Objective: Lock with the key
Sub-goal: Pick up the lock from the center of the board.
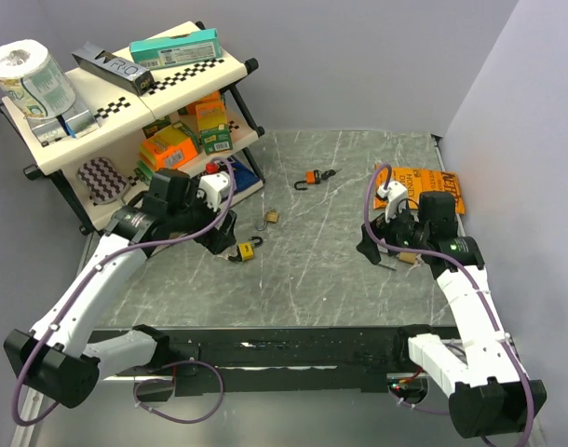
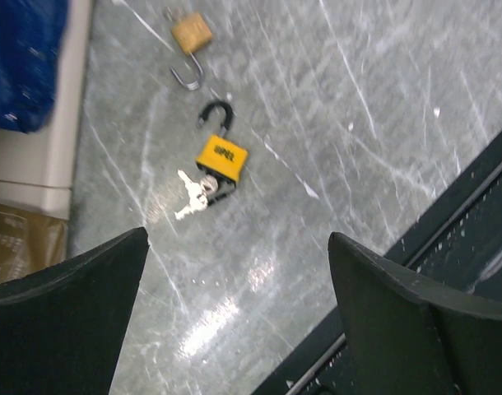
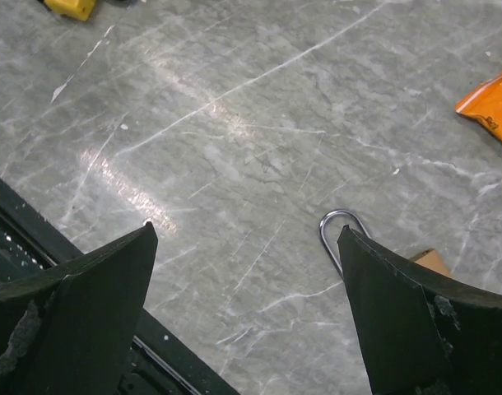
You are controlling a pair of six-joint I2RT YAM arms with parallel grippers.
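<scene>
A yellow padlock (image 2: 221, 158) lies on the grey marble table with its black shackle swung open and a bunch of silver keys (image 2: 193, 196) in its keyhole. In the top view this yellow padlock (image 1: 245, 250) sits just right of my left gripper (image 1: 219, 240). The left gripper (image 2: 238, 239) hovers open and empty, short of the lock. My right gripper (image 3: 247, 230) is also open and empty. A brass padlock (image 3: 432, 262) with a silver shackle lies beside its right finger (image 3: 416, 321). In the top view the right gripper (image 1: 377, 250) is at the table's right.
A second brass padlock (image 2: 191, 33) lies beyond the yellow one, and an orange padlock (image 1: 314, 177) lies farther back. An orange packet (image 1: 433, 191) lies at the back right. A three-tier shelf (image 1: 126, 116) with boxes and a toilet roll stands at the left. A black rail (image 1: 293, 346) runs along the near edge.
</scene>
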